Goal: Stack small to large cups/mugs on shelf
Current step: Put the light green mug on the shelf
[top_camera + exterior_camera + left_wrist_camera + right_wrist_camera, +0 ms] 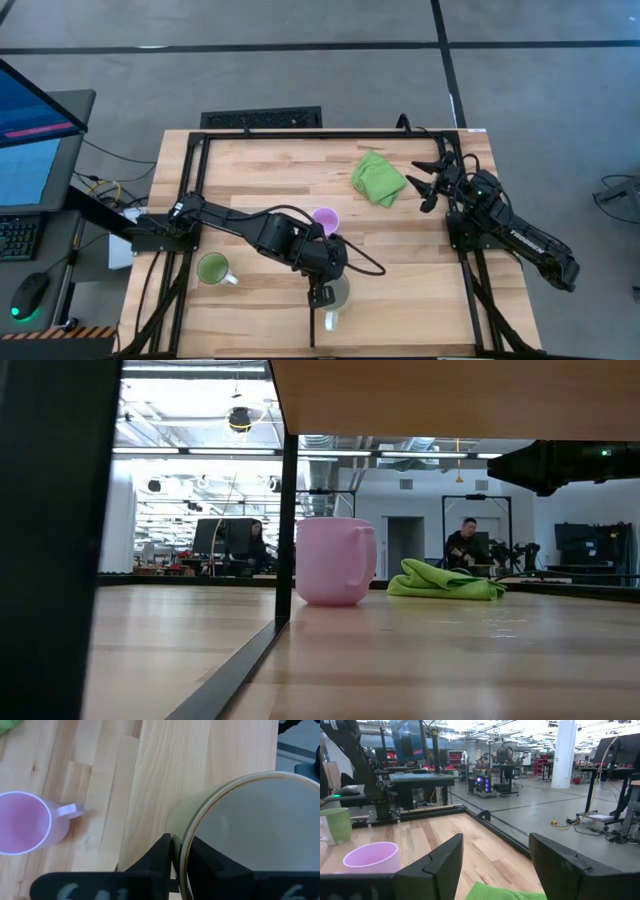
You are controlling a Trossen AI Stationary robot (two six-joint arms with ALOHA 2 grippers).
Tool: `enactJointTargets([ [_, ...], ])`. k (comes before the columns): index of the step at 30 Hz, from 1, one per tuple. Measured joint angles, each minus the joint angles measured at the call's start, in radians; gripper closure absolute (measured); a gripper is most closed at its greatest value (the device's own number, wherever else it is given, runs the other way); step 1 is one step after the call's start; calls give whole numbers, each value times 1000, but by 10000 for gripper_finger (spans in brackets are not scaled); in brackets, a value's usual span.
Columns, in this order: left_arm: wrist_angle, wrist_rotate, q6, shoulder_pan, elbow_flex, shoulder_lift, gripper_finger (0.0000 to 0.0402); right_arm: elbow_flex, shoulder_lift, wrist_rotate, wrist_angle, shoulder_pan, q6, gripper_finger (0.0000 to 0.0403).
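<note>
Light wood tabletop, workshop behind

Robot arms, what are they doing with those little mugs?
The left gripper has its fingers pinched on the rim of the cream handled mug near the front edge of the light wood table. The light purple mug and the green mug stand apart, nothing stacked yet. The right gripper waits open beside the green cloth.

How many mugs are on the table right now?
3. Purple mug mid-table, green mug near the left edge, white mug at the front, its rim between the left gripper's fingers.
</note>
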Motion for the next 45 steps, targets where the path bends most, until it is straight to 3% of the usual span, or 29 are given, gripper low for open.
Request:
enactJointTargets([
  [45,37,34,1,19,0,0,359,0,0,0,0,0,0,154],
])
